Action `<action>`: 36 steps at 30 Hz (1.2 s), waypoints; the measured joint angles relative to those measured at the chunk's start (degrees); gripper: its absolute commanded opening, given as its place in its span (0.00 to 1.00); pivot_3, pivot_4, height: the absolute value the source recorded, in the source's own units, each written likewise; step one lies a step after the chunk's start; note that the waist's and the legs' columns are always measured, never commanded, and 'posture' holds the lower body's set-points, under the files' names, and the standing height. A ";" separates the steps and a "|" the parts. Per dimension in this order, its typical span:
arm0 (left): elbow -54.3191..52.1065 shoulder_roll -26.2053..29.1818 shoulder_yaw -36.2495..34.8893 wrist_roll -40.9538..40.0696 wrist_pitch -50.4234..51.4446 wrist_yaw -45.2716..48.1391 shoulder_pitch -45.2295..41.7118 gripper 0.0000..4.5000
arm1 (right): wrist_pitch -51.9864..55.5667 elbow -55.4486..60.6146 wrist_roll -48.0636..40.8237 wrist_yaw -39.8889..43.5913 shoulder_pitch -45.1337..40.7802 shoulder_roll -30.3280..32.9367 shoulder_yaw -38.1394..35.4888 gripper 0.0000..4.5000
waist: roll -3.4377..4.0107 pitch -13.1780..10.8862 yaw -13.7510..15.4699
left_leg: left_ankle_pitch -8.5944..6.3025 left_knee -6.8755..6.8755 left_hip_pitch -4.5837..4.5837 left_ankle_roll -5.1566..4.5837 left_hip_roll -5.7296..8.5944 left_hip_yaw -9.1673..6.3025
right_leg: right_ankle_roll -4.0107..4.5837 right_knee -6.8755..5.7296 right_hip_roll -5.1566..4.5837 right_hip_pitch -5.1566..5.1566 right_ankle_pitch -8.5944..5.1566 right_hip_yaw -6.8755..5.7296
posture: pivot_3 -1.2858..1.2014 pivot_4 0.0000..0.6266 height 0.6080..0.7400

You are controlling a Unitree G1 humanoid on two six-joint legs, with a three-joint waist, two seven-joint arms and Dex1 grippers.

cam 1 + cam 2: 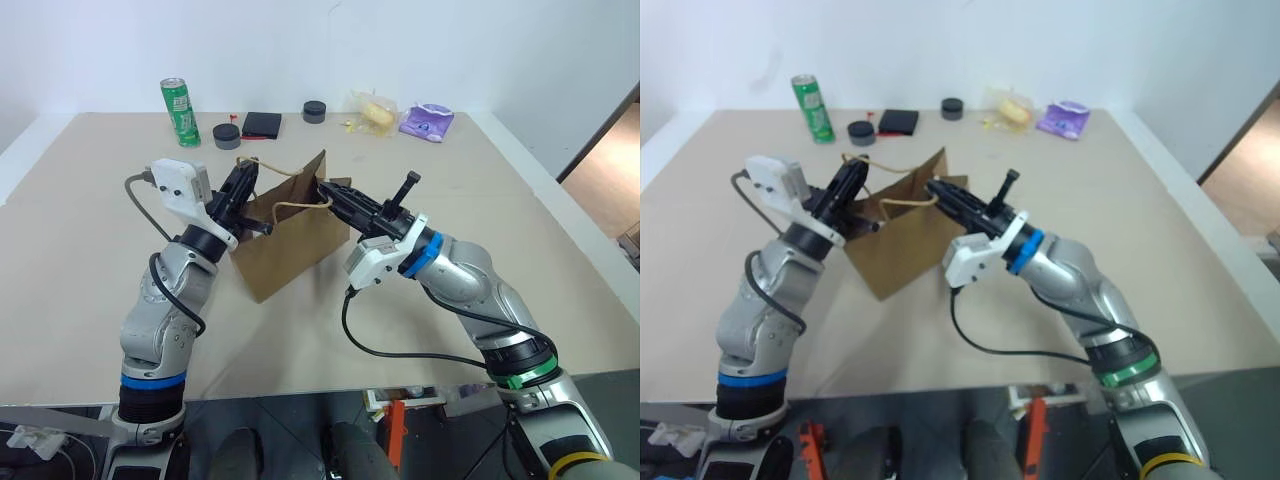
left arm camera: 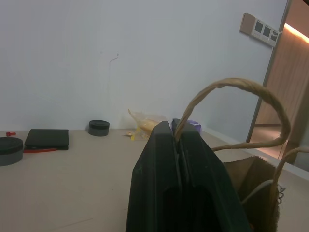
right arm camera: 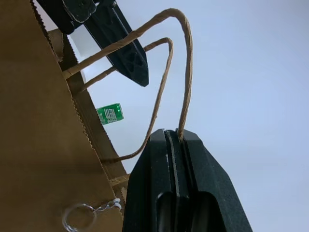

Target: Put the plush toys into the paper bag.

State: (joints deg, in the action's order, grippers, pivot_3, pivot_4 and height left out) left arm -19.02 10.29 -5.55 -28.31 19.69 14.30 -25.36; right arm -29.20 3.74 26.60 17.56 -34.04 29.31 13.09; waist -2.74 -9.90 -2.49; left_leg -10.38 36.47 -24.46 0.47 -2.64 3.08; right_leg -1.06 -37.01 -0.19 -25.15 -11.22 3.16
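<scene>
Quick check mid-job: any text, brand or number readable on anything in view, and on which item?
Green can: white markings, too blurred to read.
Purple pouch: print too small to read.
Paper bag: no print visible.
Nothing else legible.

Paper bag [image 1: 290, 245] interior is staying hidden behind its front wall, so contents can't be told; the near twine handle [image 2: 231, 104] is running off the left wrist view's edge. Clear packet [image 1: 374, 113] contents are showing too small to identify. Green can [image 3: 110, 114] is sitting half hidden behind the bag's serrated edge
</scene>
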 measured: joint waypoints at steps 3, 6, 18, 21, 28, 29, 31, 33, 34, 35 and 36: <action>0.00 0.01 0.05 -0.90 0.95 0.05 0.01 0.00 | 2.42 0.36 -2.28 2.60 1.21 -0.22 0.09 0.16 | 0.00 0.00 0.00 | 0.00 0.00 0.00 0.00 0.00 0.00 | 0.01 0.00 0.00 0.00 0.00 0.00 | 0.52 0.24 1.00; 0.01 0.06 0.01 -2.13 2.41 0.32 0.00 0.12 | 4.12 0.58 -4.24 4.29 1.80 -0.15 0.06 0.32 | 0.00 0.00 -0.02 | 0.00 0.00 0.02 0.00 0.00 0.01 | 0.01 -0.01 0.00 0.00 0.01 0.01 | 0.52 0.24 1.00; 3.03 13.63 -12.68 -27.26 24.43 5.40 -2.32 0.99 | 32.55 11.08 -33.02 14.83 5.07 -2.34 -8.65 1.00 | -0.05 0.03 -0.19 | -0.04 -0.14 0.05 0.02 -0.15 -0.07 | 0.00 -0.08 0.11 -0.05 0.01 -0.15 | 0.52 0.24 1.00; 3.16 19.05 -14.82 -29.55 26.94 10.15 -0.12 1.00 | 43.88 12.62 -39.20 16.05 8.73 -3.58 -8.29 0.88 | -0.03 0.02 -0.13 | -0.05 -0.15 0.02 0.02 -0.16 -0.09 | 0.20 -0.14 0.10 -0.10 -0.11 -0.22 | 0.52 0.24 1.00; 3.41 29.91 -12.48 -25.52 25.39 26.79 6.91 1.00 | 63.01 19.75 -48.91 17.05 10.57 -7.92 -1.97 0.27 | -0.03 0.02 -0.18 | -0.05 -0.14 0.07 0.03 -0.19 -0.07 | 0.45 -0.17 0.04 -0.11 -0.23 -0.32 | 0.52 0.24 1.00; 3.54 30.58 -11.13 -24.03 24.43 29.06 7.54 1.00 | 64.11 19.52 -48.90 16.73 10.14 -9.62 -0.59 0.14 | -0.03 0.02 -0.18 | -0.05 -0.14 0.06 0.03 -0.18 -0.07 | 0.45 -0.17 0.02 -0.12 -0.23 -0.32 | 0.52 0.24 1.00; 3.67 30.65 -10.34 -23.05 23.66 30.11 7.77 1.00 | 64.49 19.30 -48.81 16.48 9.33 -10.24 0.54 0.05 | -0.02 0.02 -0.16 | -0.05 -0.14 0.04 0.03 -0.16 -0.07 | 0.45 -0.16 -0.01 -0.13 -0.23 -0.32 | 0.52 0.24 1.00; 4.65 30.92 -8.80 -19.67 20.72 32.06 8.69 1.00 | 64.78 15.85 -47.44 15.92 5.67 -12.03 2.03 0.02 | -0.03 0.02 -0.21 | -0.05 -0.13 0.06 0.03 -0.14 0.00 | 0.45 -0.15 -0.04 -0.14 -0.22 -0.30 | 0.52 0.24 1.00; 5.11 30.94 -7.95 -18.30 19.69 32.67 9.04 1.00 | 64.82 14.21 -46.71 15.71 4.06 -12.87 2.51 0.02 | -0.03 0.02 -0.21 | -0.05 -0.13 0.05 0.03 -0.14 0.00 | 0.46 -0.15 -0.05 -0.15 -0.21 -0.30 | 0.52 0.24 1.00; 6.78 30.93 -6.28 -15.35 17.22 33.82 9.40 1.00 | 64.77 9.20 -45.32 14.82 0.25 -15.10 3.00 0.02 | -0.05 0.03 -0.24 | -0.05 -0.13 0.04 0.03 -0.17 -0.01 | 0.47 -0.15 -0.03 -0.16 -0.21 -0.33 | 0.52 0.24 1.00; 6.88 30.93 -6.19 -15.18 17.07 33.84 9.40 1.00 | 64.77 8.89 -45.23 14.76 0.01 -15.18 3.00 0.02 | -0.05 0.03 -0.24 | -0.05 -0.13 0.04 0.03 -0.19 0.00 | 0.51 -0.15 -0.01 -0.17 -0.18 -0.34 | 0.52 0.24 1.00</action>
State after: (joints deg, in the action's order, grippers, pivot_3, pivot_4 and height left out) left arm -12.14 41.22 -11.73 -43.48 36.76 48.14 -15.96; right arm 35.57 12.64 -18.63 32.32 -34.03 14.13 16.08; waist -2.78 -9.87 -2.73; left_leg -10.43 36.34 -24.42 0.50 -2.83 3.07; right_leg -0.55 -37.17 -0.20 -25.32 -11.40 2.82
